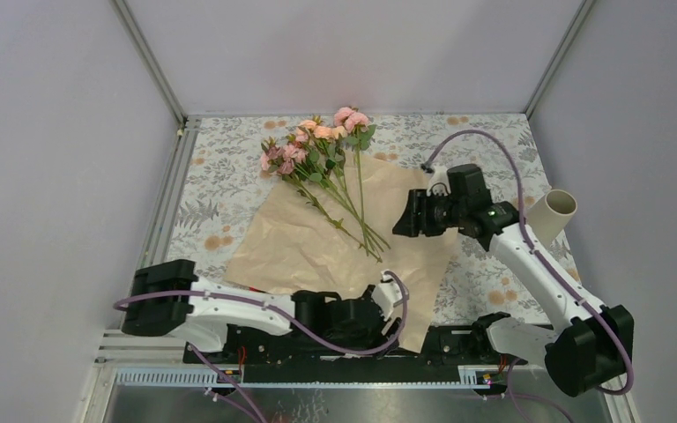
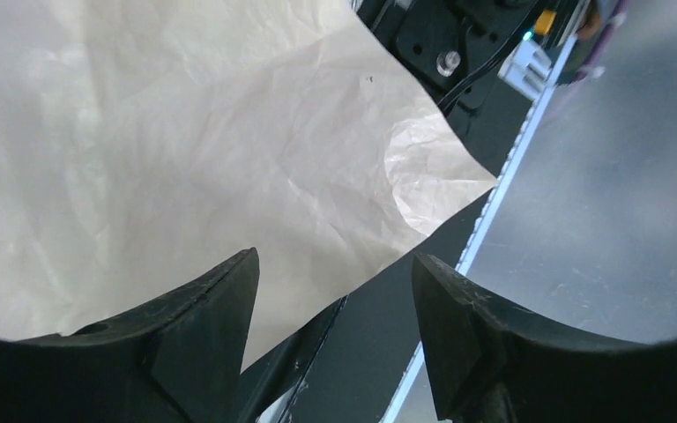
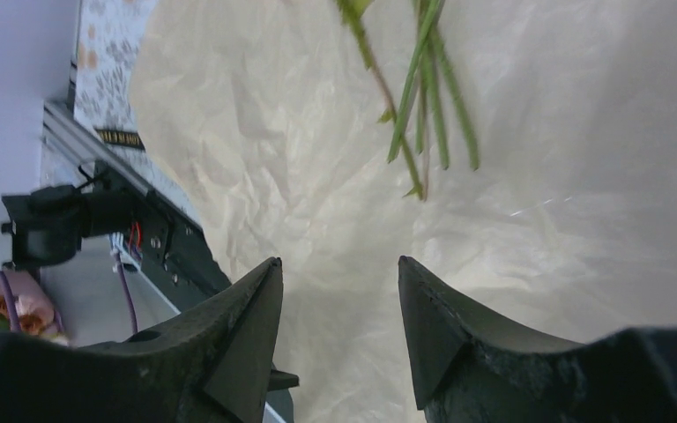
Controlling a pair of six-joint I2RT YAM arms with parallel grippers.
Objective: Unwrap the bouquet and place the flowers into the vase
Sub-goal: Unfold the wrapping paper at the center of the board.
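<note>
Flowers (image 1: 317, 145) lying across flattened tan paper (image 1: 291, 242) on floral tabletop (image 1: 220, 176), vase (image 1: 554, 214) standing upright at right edge, left fingers (image 2: 220, 300) hovering spread over paper's near corner, right fingers (image 3: 247, 308) hovering spread, gripping nothing

From high behind the near edge, looking down over the floral-print tablecloth (image 1: 220, 176); from each wrist, close onto the same crinkled tan sheet of wrapping paper (image 1: 300, 247), left at its near corner, right toward the thin green flower stems (image 3: 414, 88).
</note>
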